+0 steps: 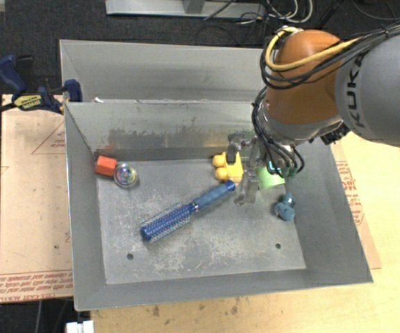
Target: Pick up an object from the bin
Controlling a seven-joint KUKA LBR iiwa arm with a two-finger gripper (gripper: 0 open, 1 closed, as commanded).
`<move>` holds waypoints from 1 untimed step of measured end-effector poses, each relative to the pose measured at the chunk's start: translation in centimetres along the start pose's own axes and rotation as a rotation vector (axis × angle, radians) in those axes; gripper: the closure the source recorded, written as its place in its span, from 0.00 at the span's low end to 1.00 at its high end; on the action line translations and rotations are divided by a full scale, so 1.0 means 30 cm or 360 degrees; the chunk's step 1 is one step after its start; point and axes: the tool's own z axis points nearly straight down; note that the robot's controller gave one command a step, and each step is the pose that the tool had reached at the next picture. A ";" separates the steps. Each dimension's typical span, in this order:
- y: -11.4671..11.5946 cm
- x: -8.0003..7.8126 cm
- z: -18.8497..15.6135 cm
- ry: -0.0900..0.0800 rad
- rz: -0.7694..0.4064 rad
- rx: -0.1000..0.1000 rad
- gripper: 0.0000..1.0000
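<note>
Grey bin (207,252) holds a blue brush (179,217). The arm (387,89), marked KUKA, has its hand (247,186) at the brush's right tip, near a yellow toy (222,165). Whether the hand is clenched or released cannot be told.

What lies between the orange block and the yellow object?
Camera view: a clear glittery ball beside the orange block; from there to the yellow object the bin floor is bare.
</note>
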 end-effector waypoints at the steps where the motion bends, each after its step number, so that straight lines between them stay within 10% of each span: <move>1: 0.088 0.005 0.450 -0.0001 -0.0257 0.0000 0.00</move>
